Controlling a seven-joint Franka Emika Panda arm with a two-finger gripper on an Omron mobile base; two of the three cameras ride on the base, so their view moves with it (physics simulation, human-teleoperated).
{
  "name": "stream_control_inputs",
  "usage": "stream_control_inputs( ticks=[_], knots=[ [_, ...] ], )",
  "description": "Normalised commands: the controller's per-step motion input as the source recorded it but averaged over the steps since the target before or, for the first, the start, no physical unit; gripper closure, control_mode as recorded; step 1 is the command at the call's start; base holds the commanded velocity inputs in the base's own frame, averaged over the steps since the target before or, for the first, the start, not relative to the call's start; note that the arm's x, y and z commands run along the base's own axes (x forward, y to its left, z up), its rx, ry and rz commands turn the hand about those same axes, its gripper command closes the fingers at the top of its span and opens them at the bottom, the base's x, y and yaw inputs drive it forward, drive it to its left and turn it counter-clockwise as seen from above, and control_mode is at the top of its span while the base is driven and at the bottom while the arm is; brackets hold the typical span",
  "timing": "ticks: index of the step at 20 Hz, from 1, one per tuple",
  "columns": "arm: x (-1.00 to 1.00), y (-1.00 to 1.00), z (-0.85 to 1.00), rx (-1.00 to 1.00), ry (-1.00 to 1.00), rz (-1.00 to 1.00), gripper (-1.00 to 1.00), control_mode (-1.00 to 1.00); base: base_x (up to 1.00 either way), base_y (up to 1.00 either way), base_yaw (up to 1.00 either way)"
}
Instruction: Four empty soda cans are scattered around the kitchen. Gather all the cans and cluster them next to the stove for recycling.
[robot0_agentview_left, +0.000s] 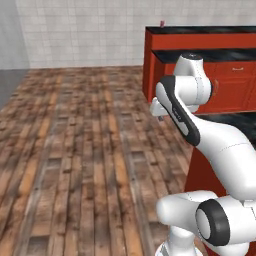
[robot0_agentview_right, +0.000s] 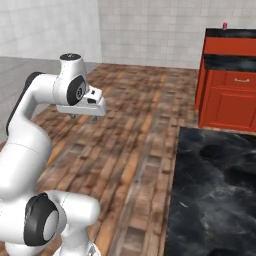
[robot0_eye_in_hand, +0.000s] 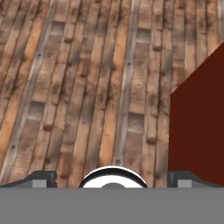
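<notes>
Pincer (robot0_agentview_right: 82, 117): hanging in the left-centre of the right base view, fingertips pointing down at the wood floor (robot0_agentview_right: 135, 125), jaws spread wide, pinching nothing. In the hand view the 2 dark tips are sitting far apart at the bottom corners, with bare planks running between them and a dark red cabinet side (robot0_eye_in_hand: 199, 127) cutting in at the right.

Moving outward: a black marbled counter (robot0_agentview_right: 215, 195) is filling the lower right of the right base view. Nothing is lying on the part in sight.

Farther out, 1 small soda can (robot0_agentview_right: 224, 25) is standing on the far black counter atop the red cabinets (robot0_agentview_right: 230, 100), upper right of that view; it is also showing as a speck at top centre-right of the left base view.

Progress, as judged: no can in hand, no stove or cluster visible. Gathering looks barely begun; the other 3 cans are unaccounted for here.
</notes>
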Motion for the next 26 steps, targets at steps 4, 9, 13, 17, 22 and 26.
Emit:
stream_control_inputs(
  ticks=[4, 9, 13, 17, 22, 26],
  knots=[
    [0.0, 0.0, 0.0, 0.0, 0.0, 0.0, -1.0, 1.0, 0.71, -0.06, 0.02],
    [0.0, 0.0, 0.0, 0.0, 0.0, 0.0, -1.0, 1.0, 0.69, -0.07, 0.03],
    [0.0, 0.0, 0.0, 0.0, 0.0, 0.0, -1.0, 1.0, 0.67, -0.07, 0.04],
    [0.0, 0.0, 0.0, 0.0, 0.0, 0.0, -1.0, 1.0, 0.66, -0.09, 0.06],
    [0.0, 0.0, 0.0, 0.0, 0.0, 0.0, -1.0, 1.0, 0.65, -0.12, 0.09],
    [0.0, 0.0, 0.0, 0.0, 0.0, 0.0, -1.0, 1.0, 0.62, -0.11, 0.12]
  ],
)
